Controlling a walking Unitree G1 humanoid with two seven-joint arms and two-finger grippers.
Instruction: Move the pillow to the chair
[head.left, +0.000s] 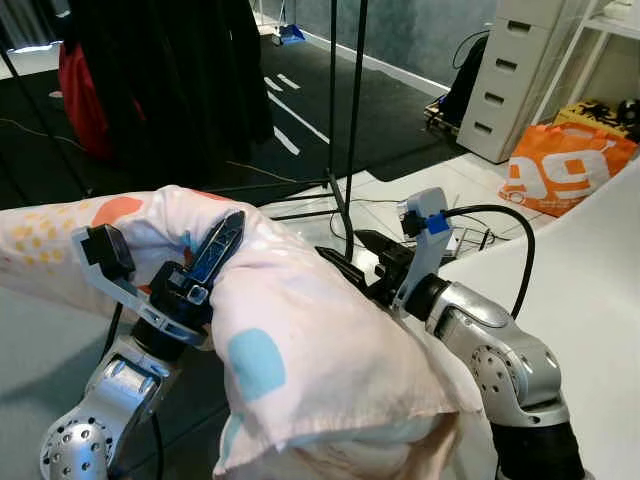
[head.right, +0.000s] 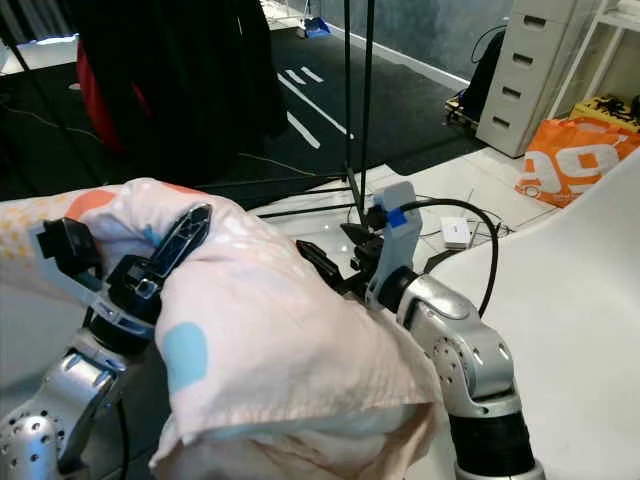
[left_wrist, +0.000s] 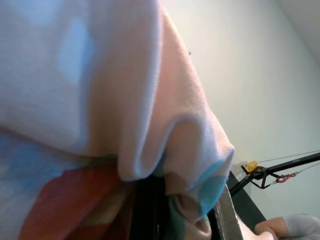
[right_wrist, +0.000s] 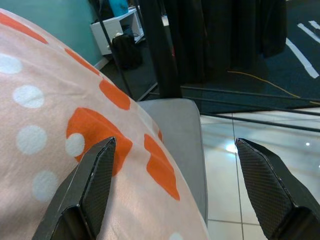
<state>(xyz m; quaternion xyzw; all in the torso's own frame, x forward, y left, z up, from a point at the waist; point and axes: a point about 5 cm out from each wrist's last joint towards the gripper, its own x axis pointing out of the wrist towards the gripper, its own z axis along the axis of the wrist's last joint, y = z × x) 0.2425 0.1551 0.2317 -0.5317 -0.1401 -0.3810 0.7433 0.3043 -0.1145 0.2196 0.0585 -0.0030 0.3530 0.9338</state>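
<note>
Pillow (head.left: 300, 330): left pincer (head.left: 205, 265) clamps fabric at 9 o'clock; right pincer (right_wrist: 185, 185) splayed, merely bracing. Advice: carry level, both sides.

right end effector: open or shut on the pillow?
Open. In the right wrist view the right end effector has its fingers spread wide; one finger presses against the pillow, the other hangs free.

Floor (head.left: 470, 185): you have pale glossy tile near you, dark carpet with white stripes beyond | on it: orange bag (head.left: 562, 165), white drawer unit (head.left: 508, 75), clothes rack base (head.left: 300, 200), small white box (head.right: 455, 232), black cables | grey chair seat (right_wrist: 180, 135) stands on the tile.
</note>
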